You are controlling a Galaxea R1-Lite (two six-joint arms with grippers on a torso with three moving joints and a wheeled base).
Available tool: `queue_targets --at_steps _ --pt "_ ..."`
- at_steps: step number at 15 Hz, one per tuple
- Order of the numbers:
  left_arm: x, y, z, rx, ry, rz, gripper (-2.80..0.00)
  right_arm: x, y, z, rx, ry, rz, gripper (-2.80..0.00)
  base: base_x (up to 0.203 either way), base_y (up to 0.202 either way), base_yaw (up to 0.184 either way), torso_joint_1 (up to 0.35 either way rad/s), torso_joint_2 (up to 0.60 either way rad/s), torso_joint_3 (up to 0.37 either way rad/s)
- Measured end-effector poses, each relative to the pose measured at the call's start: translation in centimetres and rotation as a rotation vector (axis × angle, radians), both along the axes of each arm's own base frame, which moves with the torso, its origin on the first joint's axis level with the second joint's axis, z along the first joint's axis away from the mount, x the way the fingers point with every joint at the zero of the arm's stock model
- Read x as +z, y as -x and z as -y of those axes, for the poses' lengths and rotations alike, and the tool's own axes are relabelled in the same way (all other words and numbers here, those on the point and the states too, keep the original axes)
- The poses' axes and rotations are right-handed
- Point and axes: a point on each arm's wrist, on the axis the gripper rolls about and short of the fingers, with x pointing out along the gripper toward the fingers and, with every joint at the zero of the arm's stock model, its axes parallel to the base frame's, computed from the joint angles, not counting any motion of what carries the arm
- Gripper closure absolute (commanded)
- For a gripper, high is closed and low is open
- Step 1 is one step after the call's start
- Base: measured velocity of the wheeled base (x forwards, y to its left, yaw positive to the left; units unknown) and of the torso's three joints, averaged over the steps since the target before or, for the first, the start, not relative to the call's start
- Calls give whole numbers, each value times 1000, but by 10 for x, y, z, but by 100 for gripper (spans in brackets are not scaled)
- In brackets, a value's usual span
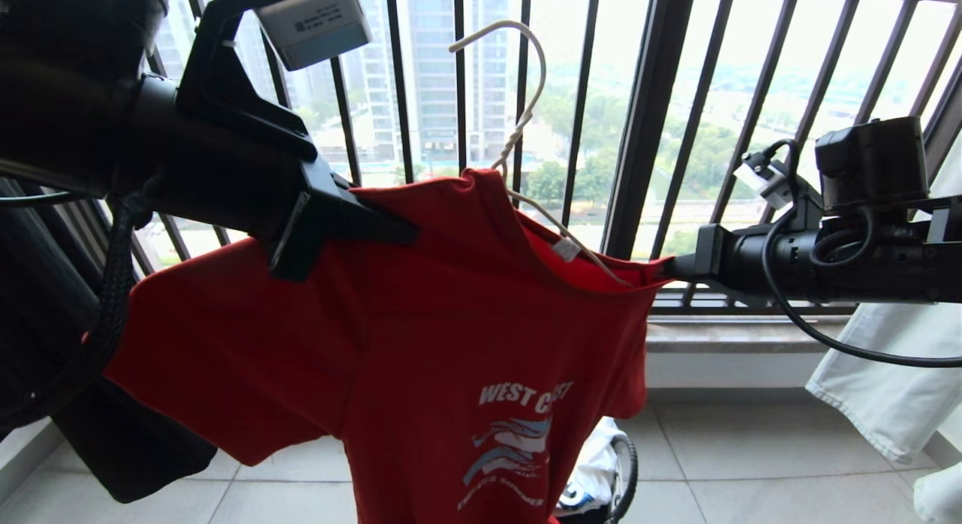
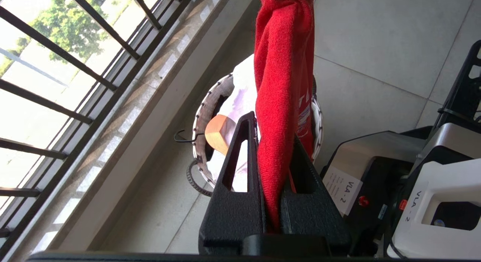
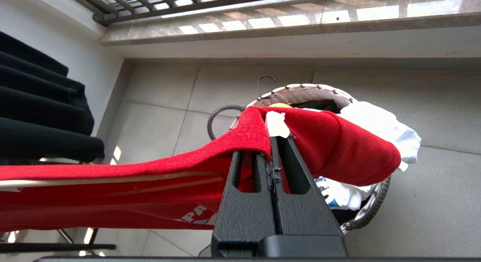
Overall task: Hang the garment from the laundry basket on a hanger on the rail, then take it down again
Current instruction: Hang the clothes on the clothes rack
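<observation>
My left gripper (image 1: 376,227) has its fingers clamped on the red T-shirt (image 1: 421,321) at one shoulder. My right gripper (image 1: 669,268) pinches the collar at the other side, stretching the neck open around the white wire hanger (image 1: 526,103). I judge I should keep both holds level so the hanger seats fully. Beyond, the laundry basket (image 3: 300,91) sits on the floor.

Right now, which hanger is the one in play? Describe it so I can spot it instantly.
Look at the black barred window railing, then the red T-shirt stretched in front of it. The hanger is the thin white wire one rising from the shirt's collar, its hook free in the air.
</observation>
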Motion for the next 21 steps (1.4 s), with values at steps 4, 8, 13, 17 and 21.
queue_targets --at_steps 4,8,13,17,21 --pt "-6 -5 7 -8 1 -23 0 24 6 1 0 -21 63 0 0 0 0 0 0 0" --pt "-14 -15 15 7 67 1 0 57 22 -4 29 -36 131 0 0 0 0 0 0 0" --pt "-31 -28 25 34 221 27 0 101 39 -10 57 -36 154 0 0 0 0 0 0 0" --pt "-52 -31 27 57 343 14 0 122 52 -29 52 4 176 0 0 0 0 0 0 0" --pt "-71 -28 26 62 432 34 0 133 55 -54 31 48 199 0 0 0 0 0 0 0"
